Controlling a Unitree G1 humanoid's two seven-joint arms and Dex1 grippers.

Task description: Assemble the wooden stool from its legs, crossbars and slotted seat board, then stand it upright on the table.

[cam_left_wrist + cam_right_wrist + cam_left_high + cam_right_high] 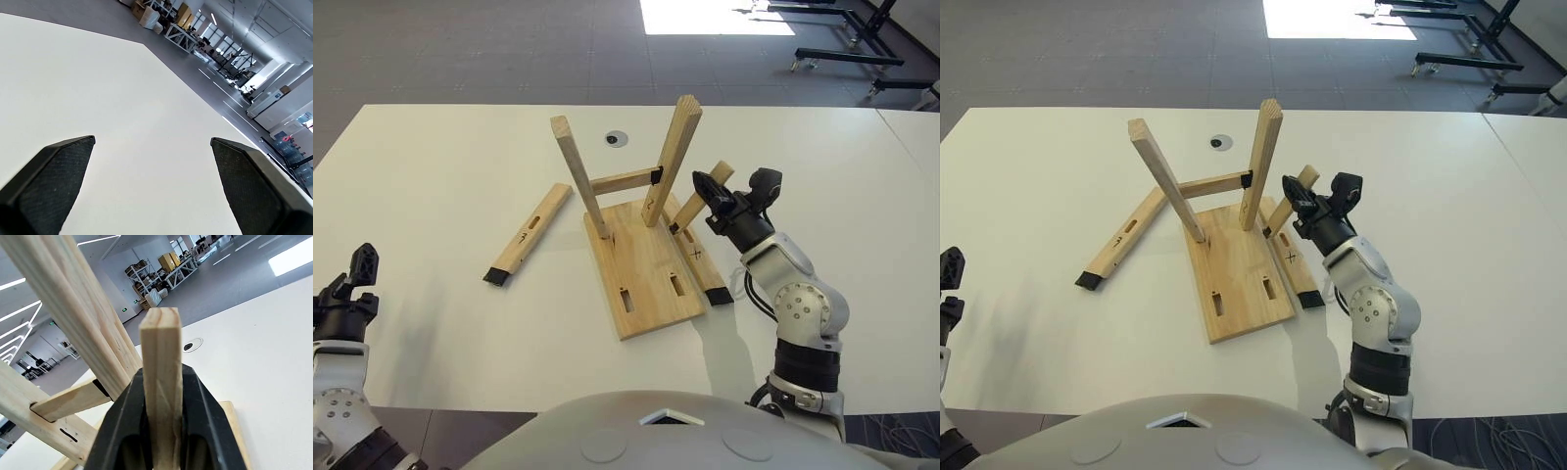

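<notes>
At the far left edge of the broad white table (440, 166), the left gripper (152, 142) hovers with its two black fingers spread apart, holding nothing. Further right, a loose pale wooden leg with a black end cap (529, 233) lies flat, just beside the rectangular slotted wooden seat board (646, 284). Two long wooden legs (579, 176) stand tilted on the board's far half, joined by a short horizontal wooden crossbar (625, 180). To their right, the right gripper (705, 188) is clamped on a short slanted wooden bar (160, 357) whose lower end hangs clear of the board. Another black-capped wooden leg (705, 269) lies along the board's right edge.
</notes>
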